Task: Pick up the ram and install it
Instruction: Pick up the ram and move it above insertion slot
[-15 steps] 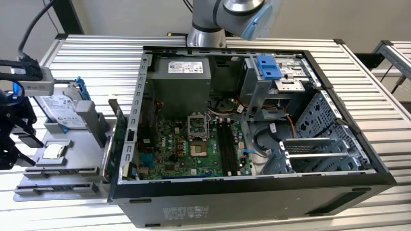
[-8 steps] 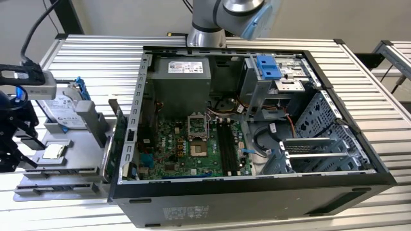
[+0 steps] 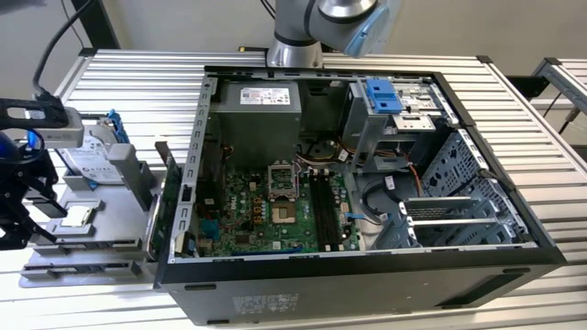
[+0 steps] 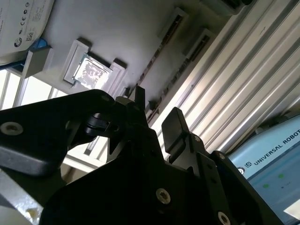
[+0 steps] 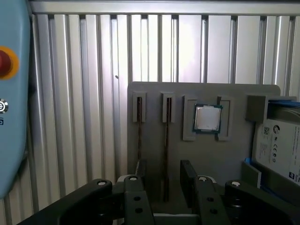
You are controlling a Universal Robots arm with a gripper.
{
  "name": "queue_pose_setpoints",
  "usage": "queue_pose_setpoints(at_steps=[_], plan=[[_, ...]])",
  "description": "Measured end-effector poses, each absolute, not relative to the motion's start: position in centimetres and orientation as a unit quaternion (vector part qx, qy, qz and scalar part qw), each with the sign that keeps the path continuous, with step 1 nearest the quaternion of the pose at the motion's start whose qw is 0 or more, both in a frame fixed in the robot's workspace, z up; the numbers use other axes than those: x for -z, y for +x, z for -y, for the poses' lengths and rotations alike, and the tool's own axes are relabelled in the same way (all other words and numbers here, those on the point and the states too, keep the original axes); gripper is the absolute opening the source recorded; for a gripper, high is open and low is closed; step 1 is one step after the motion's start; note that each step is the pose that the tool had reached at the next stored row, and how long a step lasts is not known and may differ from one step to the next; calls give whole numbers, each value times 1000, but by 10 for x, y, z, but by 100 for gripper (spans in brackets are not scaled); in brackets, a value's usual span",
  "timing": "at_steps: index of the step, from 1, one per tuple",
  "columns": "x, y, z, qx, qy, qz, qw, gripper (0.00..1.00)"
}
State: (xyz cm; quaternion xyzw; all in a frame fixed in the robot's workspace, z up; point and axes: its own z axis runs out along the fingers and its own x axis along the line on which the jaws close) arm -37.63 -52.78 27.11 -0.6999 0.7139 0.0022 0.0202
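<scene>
Gripper (image 5: 164, 169): jaws apart, not yet around the ram (image 5: 166, 136); no contact. Ram stands on edge in a slot of the grey tray (image 5: 154, 96), w/ a 2nd stick (image 5: 139, 112) just beside it and a CPU (image 5: 206, 117) in the next pocket. Tray lies on the ribbed worktop (image 5: 84, 70), at the exterior view's left of the open PC case (image 3: 367, 295). Handling, est.: light, stiff, thin, fragile; grip the flat faces near mid-length, modest force.

Ribbed metal table (image 5: 84, 93), matt black fingers (image 5: 187, 180)
</scene>
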Motion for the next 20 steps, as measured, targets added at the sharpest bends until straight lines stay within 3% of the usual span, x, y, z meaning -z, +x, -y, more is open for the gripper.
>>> queue_pose_setpoints(at_steps=[20], plan=[[-258,-376,529,-2,-700,-714,20,100]])
